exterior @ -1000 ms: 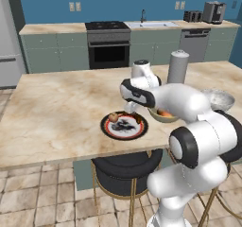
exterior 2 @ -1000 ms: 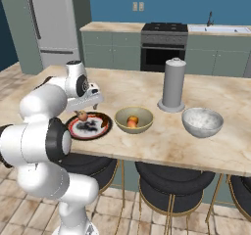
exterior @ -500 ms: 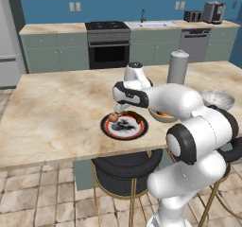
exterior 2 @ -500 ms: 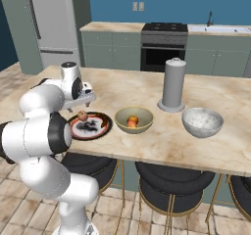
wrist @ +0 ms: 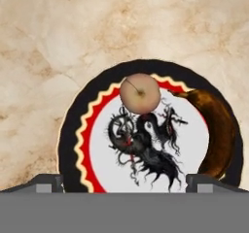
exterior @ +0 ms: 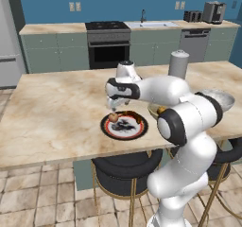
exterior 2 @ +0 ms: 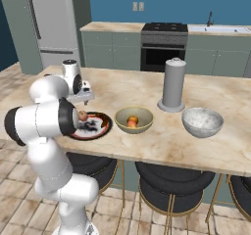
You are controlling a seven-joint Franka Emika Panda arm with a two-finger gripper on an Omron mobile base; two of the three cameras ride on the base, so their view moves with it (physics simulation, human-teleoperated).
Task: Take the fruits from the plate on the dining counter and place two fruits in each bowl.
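Gripper [exterior: 113,109] hangs just above the plate [wrist: 73,130], jaws spread as wide as they go, nothing between them. Hand view looks straight down: peach-pink fruit [wrist: 140,93] sits on the plate's red ring, centred between the two finger tips [wrist: 48,182] but further up the frame, so I'd guess the hand needs to shift that way before dropping.

Plate sits on the dining counter [exterior: 56,112], near the front edge. Olive-yellow bowl [exterior 2: 133,119] is just beside it with a yellow-orange fruit [exterior 2: 132,121] already inside. White-grey bowl [exterior 2: 202,122] is further along, past the grey cylinder [exterior 2: 175,83]; looks empty from here.

Risks, as I judge them:
- Round fruit on a flat plate: a finger clipping it off-centre on the descent could roll it off onto the counter.
- Dark brown fruit [wrist: 216,130] lies along the plate's rim close to the peach one; one finger may catch it on closing.
- Plate isn't fixed down, so a push from the fingers could slide it toward the counter edge.

Hard to make out:
- Finger tips cut off at the bottom of the hand view; the plate's near side is cut off there too.
- Right base view: the arm covers part of the plate.
- I count three fruits; the reddish-brown one is on the plate's rim.
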